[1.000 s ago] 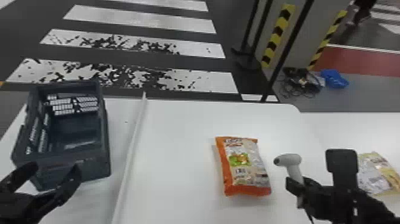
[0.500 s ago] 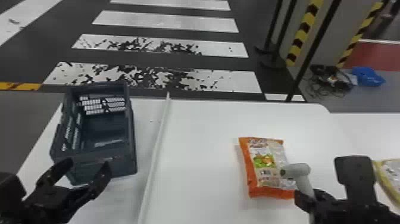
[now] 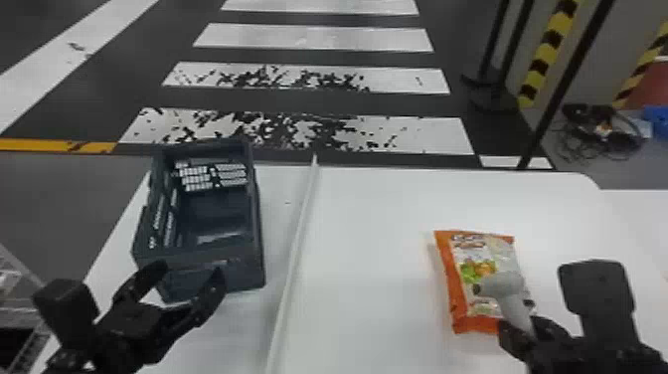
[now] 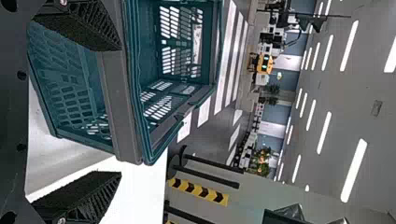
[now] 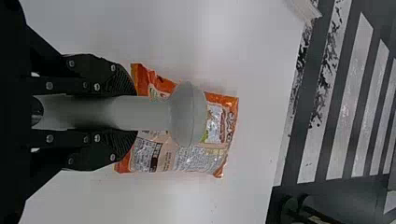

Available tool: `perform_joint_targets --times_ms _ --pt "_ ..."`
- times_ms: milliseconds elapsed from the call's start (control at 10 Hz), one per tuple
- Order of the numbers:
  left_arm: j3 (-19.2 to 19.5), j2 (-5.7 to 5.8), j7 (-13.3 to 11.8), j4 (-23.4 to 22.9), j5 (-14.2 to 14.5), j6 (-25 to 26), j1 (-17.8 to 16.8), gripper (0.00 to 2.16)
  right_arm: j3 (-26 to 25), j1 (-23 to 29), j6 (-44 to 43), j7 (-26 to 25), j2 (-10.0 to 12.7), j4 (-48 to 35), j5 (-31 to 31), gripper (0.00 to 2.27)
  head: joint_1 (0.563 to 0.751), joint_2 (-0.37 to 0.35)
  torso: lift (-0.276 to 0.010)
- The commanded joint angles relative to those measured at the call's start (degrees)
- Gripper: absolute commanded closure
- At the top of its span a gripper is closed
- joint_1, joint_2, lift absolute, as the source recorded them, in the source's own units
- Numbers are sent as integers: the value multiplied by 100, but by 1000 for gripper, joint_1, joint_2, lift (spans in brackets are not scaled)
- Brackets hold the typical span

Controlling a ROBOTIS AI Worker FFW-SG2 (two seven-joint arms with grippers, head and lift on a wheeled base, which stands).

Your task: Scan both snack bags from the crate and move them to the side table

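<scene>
At the near right, the right gripper (image 3: pixel 524 328) is closed on the handle of a grey scanner (image 3: pixel 499 284), whose head is over the orange snack bag (image 3: pixel 477 256) lying on the white table (image 3: pixel 387 238). At the near left, the left gripper (image 3: pixel 186 277) has its fingers apart at the near end of the dark crate (image 3: pixel 246 276); whether they touch it, I cannot tell. Between bag and crate runs a white strip (image 3: pixel 297 243). Striped floor (image 3: pixel 422 134) lies beyond.

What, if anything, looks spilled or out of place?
Nothing looks spilled on the white table; the orange-edged plastic snack bag lies slightly askew. Beyond it, black cables lie tangled on the floor, and two white painted stripes have dark patches, as if worn.
</scene>
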Motion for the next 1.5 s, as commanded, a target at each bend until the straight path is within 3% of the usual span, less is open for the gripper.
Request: perform_joint_targets --times_ms 0,1000,1400 --pt "0 18 0 -9 0 0 4 39 65 -94 14 7 -5 89 45 2236 695 20 -99" --pt "17 27 0 -35 9 0 30 39 232 -402 49 7 -32 546 142 2236 695 32 -99" --pt "8 0 0 -26 9 0 30 39 -14 -542 -215 7 -32 431 124 2236 695 26 -99"
